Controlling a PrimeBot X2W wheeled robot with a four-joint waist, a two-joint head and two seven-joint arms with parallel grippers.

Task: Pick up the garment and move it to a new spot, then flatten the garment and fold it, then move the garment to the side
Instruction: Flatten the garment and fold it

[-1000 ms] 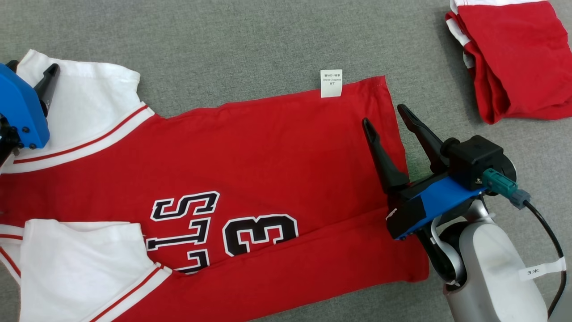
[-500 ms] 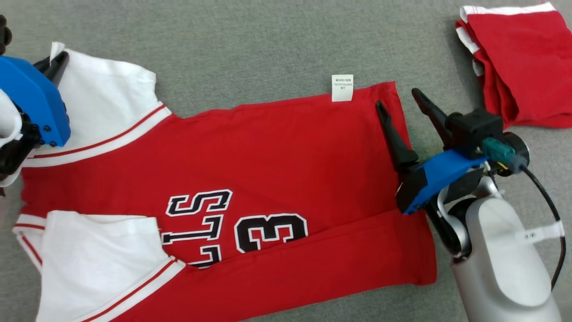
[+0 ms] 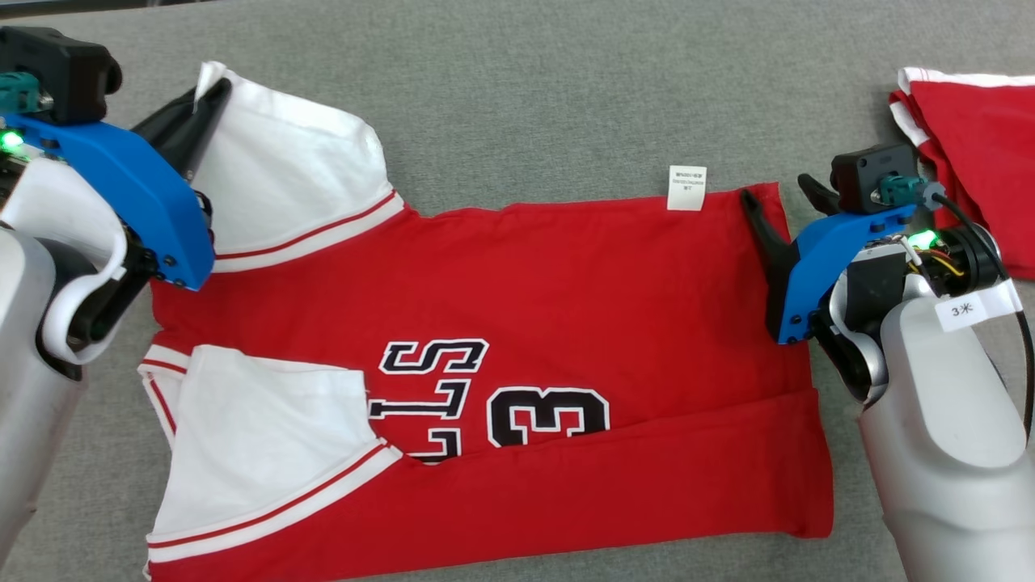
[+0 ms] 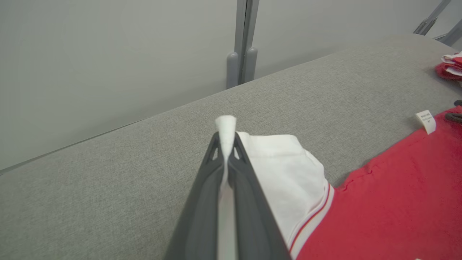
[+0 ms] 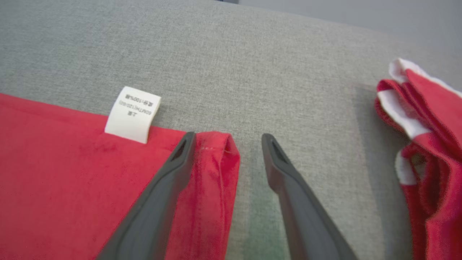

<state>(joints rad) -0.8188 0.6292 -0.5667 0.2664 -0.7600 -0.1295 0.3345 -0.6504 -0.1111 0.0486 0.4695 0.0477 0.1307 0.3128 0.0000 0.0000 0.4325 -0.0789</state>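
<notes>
The garment (image 3: 566, 307) lies spread across the middle of the table (image 3: 525, 97), its upper-left sleeve (image 3: 291, 178) pinched in the left gripper (image 3: 212, 89), the right gripper (image 3: 778, 192) straddling its upper-right corner beside the label (image 3: 686, 187), a folded pile (image 3: 978, 145) apart at far upper right.

Left gripper (image 3: 217, 87): fingers pressed together along their full length, with a fold of white sleeve (image 4: 226, 124) pinched at the tips and standing just past them. Behind the fingers, the blue left wrist housing (image 3: 121, 182) shows a lit green lamp. The pale left forearm (image 3: 28, 380) extends back from it.

Right gripper (image 5: 228, 136): fingers spread apart, nothing clamped. The blue right wrist housing (image 3: 829, 255) sits behind them, lamp green. The right forearm (image 3: 938, 453) extends back from the wrist.
</notes>
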